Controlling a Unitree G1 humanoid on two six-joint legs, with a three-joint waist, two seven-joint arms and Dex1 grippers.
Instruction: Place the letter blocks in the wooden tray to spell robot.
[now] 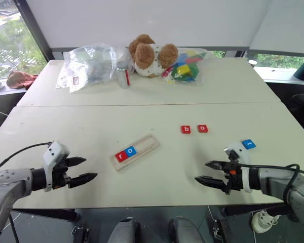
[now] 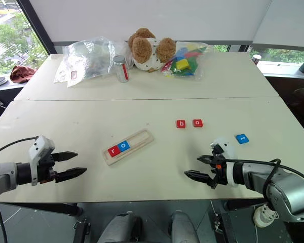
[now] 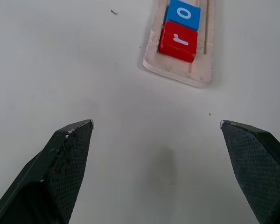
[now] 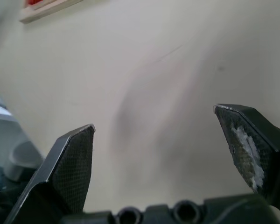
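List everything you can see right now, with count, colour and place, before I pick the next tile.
Wooden tray: one, pale, middle of the near table, angled.
Tiles in tray: two, red r and blue o, side by side at its near end.
Loose tiles: two red, b and o, right of the tray; one blue tile further right.
Teddy bear: one, brown, far table.
Bag of toy blocks: one, multicoloured, right of the bear.
Clear plastic bag: one, left of the bear.
Can: one, silver, before the bear.
Left gripper: open, empty, near left.
Right gripper: open, empty, near right.
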